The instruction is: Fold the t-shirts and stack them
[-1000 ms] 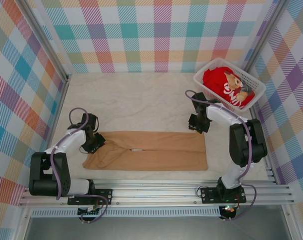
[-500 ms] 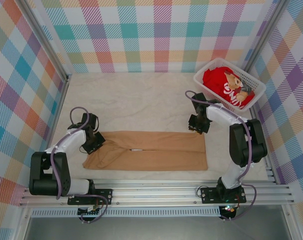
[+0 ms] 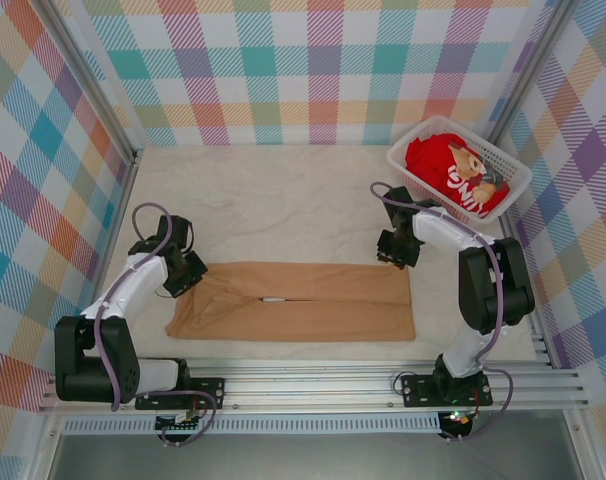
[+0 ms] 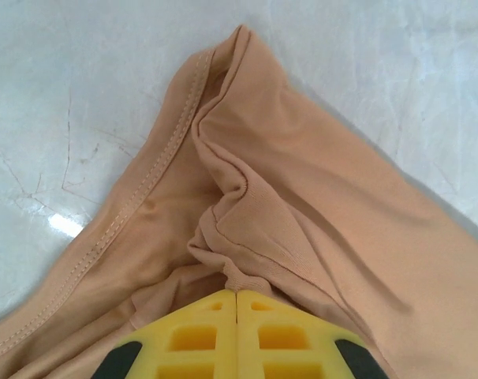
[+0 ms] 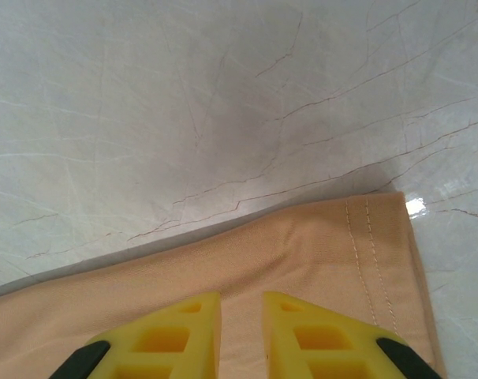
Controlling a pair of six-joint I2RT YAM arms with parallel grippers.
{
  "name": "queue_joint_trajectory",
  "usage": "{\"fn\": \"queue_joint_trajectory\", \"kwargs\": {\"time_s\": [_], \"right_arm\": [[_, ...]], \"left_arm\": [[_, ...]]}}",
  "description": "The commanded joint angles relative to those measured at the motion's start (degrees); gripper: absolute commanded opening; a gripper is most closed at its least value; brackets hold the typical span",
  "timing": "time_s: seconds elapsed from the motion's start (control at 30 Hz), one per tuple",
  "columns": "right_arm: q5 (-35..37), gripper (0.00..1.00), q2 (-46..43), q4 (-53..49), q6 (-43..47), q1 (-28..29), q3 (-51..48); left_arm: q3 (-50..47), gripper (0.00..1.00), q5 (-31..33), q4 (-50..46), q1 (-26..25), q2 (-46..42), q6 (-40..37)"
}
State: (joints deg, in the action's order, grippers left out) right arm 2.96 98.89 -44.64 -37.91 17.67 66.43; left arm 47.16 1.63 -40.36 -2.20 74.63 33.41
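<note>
Cannot read print on red t-shirt (image 3: 433, 160), upper right, nor follow tan t-shirt (image 4: 326, 229) past lower frame edge.

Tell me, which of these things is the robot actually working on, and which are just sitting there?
Part of the job:
tan t-shirt
red t-shirt

Just lying about:
white basket, holding the red one
table

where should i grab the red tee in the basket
Pinch a raised fold near the middle of the red tee, coming straight down from above: it lies crumpled inside the white basket, whose walls block any sideways approach.
</note>
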Motion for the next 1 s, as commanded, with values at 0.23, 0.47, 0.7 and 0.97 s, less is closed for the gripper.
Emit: {"fn": "queue_joint_trajectory", "kwargs": {"time_s": [0.23,0.47,0.7,0.97], "right_arm": [[-1.06,0.22,0.12,-0.18,0.29,0.34,-0.87],[-0.69,0.23,-0.55,-0.53,0.56,0.30,-0.69],[-0.91,0.23,-0.31,-0.36,0.87,0.34,-0.69],[-0.99,0.23,-0.68,-0.44,1.00,0.35,-1.21]], "left_arm": [[-1.42,0.04,1.53,-1.97,-0.99,1.44,-0.80],[-0.18,0.46,6.07,-7.81,-2.13,-6.63,2.00],[2.03,0.49,6.41,-5.12,0.74,-3.28,1.33],[5.96,0.43,1.98,2.71,3.51,10.08,0.04]]}}
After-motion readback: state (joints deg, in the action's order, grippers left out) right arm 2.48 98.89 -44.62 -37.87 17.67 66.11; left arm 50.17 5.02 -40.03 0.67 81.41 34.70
